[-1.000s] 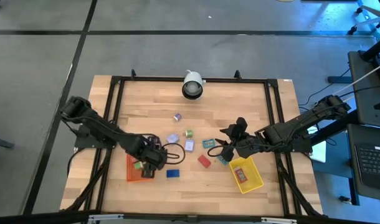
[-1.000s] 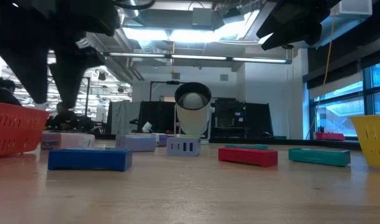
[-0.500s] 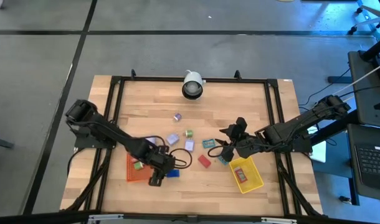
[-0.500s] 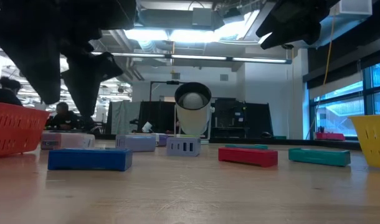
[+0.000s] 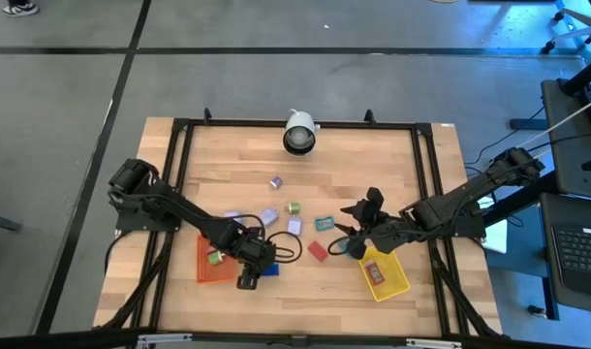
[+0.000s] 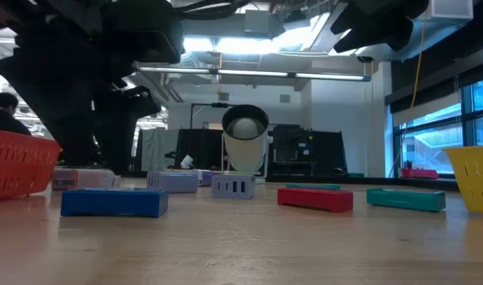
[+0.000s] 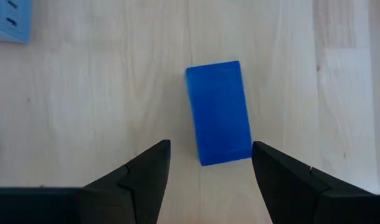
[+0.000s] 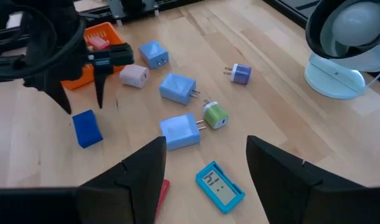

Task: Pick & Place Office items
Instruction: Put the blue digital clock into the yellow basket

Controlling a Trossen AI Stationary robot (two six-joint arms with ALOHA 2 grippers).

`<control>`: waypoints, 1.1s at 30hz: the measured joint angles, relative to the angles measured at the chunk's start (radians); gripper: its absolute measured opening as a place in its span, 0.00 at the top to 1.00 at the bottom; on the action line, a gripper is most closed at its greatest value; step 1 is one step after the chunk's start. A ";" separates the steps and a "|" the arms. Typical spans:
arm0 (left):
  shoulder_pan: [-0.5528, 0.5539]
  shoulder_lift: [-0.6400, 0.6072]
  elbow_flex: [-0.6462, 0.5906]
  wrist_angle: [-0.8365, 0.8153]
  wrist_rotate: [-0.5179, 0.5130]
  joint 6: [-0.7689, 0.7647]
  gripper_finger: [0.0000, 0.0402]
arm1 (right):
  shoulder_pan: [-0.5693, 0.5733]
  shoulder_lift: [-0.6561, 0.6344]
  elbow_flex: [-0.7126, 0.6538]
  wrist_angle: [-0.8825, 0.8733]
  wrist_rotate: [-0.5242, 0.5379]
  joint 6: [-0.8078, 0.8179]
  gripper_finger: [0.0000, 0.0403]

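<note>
Your left hand (image 7: 210, 163) hangs open over the blue block (image 7: 218, 112), which lies flat on the counter (image 7: 84, 106) beside the orange tray (image 5: 210, 262). Next, I judge: lower, straddle it, close. The right hand (image 8: 202, 163) waits open.

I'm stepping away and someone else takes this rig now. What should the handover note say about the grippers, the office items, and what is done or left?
Left gripper: open, empty, poised over the blue block that lies on the table beside the orange tray.
Right gripper: open, empty, near the yellow tray.
Done: a green piece and something red are in the orange tray; the yellow tray holds at least one item, hard to make out.
Left: blue block, red block, teal piece, green plug, purple plug and the pale blue and lilac adapters all lie loose on the table.
</note>
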 joint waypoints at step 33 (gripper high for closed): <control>0.001 0.101 0.021 0.052 -0.003 -0.078 0.32 | 0.075 0.000 0.000 0.011 0.036 -0.006 0.45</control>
